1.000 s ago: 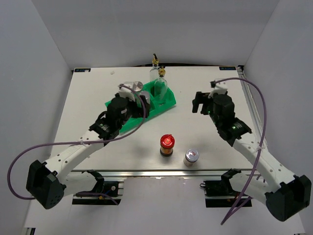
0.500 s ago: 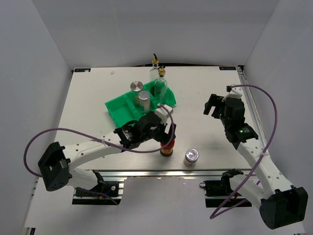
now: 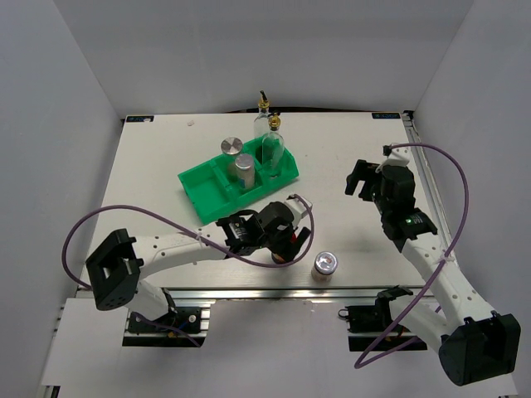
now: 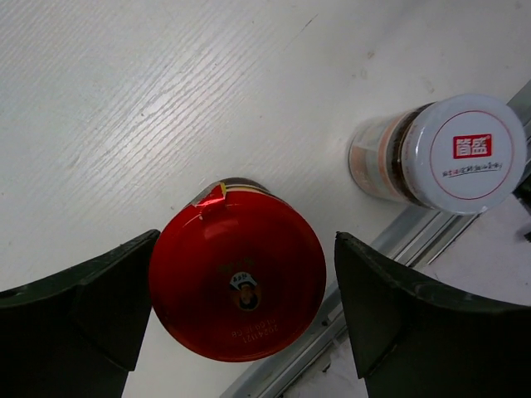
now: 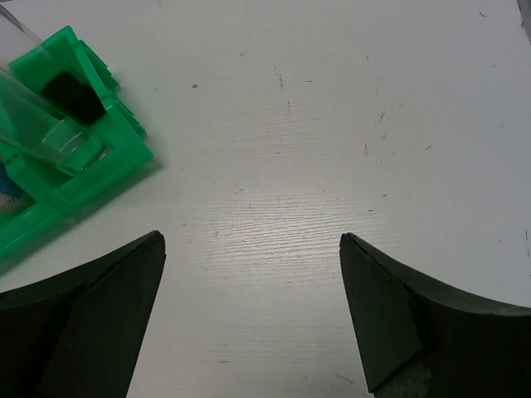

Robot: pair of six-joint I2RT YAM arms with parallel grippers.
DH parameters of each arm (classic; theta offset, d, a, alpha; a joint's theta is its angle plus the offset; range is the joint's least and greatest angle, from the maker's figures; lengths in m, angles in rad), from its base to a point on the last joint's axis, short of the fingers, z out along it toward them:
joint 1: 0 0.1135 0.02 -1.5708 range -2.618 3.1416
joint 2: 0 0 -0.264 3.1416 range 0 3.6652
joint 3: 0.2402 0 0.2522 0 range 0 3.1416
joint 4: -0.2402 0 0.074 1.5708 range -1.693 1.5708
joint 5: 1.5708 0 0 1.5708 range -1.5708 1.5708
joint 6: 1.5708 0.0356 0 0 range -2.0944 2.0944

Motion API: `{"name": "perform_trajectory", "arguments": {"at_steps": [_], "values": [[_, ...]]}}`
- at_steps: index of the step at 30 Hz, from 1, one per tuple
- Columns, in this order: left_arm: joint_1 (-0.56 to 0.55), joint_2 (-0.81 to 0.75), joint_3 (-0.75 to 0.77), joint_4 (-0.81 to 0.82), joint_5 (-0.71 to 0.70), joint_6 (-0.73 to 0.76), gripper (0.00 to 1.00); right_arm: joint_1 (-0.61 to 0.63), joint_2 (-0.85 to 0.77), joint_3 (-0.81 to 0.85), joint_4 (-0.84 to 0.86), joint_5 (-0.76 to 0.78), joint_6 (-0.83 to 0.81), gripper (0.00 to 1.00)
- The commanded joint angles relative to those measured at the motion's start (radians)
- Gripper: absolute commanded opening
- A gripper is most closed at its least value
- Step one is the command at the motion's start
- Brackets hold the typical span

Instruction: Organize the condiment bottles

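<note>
On our left, the green tray (image 3: 197, 186) holds 2 silver-lidded jars (image 3: 243, 164) and 2 cruets (image 3: 272, 145). Our left claw (image 4: 245, 303) stands apart around the red-lidded jar (image 4: 237, 280), with another shaker jar (image 4: 460, 149) just beside it near the desk (image 4: 166, 99) edge. Our right claw (image 5: 249, 319) gapes above the desk, past the tray's corner.

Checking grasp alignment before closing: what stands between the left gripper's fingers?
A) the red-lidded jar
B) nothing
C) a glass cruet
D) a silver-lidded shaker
A: the left wrist view shows the red-lidded jar standing inside the open left gripper.
</note>
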State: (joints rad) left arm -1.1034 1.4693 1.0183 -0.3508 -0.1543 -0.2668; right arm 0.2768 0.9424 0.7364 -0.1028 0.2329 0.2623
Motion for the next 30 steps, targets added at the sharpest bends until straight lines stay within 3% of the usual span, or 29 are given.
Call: {"name": "perform_trajectory", "arguments": {"at_steps": [1,4,5,10,11,12,14,15,19,24,30], "values": [[-0.007,0.000,0.048,-0.050,-0.045,0.023,0.91,-0.007,-0.008,-0.005,0.040,0.000,-0.005,0.89],[-0.009,0.002,0.058,-0.059,-0.050,0.020,0.73,-0.010,-0.008,-0.006,0.040,0.006,-0.008,0.89],[-0.009,0.000,0.060,-0.062,-0.062,0.015,0.59,-0.013,-0.010,-0.005,0.041,0.006,-0.008,0.89],[-0.009,-0.027,0.071,-0.083,-0.102,0.003,0.18,-0.016,-0.008,-0.005,0.040,0.006,-0.009,0.90],[-0.009,-0.053,0.072,-0.085,-0.143,-0.006,0.07,-0.016,-0.008,-0.006,0.040,0.006,-0.008,0.89],[-0.009,-0.069,0.074,-0.086,-0.175,-0.012,0.01,-0.018,-0.010,-0.006,0.041,0.008,-0.009,0.89],[-0.007,-0.105,0.068,-0.091,-0.272,-0.041,0.00,-0.021,-0.010,-0.009,0.040,0.011,-0.008,0.89],[-0.007,-0.145,0.065,-0.093,-0.389,-0.052,0.00,-0.021,-0.010,-0.008,0.040,0.009,-0.009,0.90],[0.048,-0.228,0.063,-0.111,-0.569,-0.095,0.00,-0.024,-0.008,-0.011,0.043,0.009,-0.008,0.89],[0.297,-0.291,0.065,-0.100,-0.561,-0.135,0.00,-0.027,-0.004,-0.012,0.043,0.000,-0.005,0.89],[0.428,-0.320,0.111,-0.044,-0.596,-0.094,0.00,-0.031,0.004,-0.011,0.041,-0.001,-0.003,0.89]]}}
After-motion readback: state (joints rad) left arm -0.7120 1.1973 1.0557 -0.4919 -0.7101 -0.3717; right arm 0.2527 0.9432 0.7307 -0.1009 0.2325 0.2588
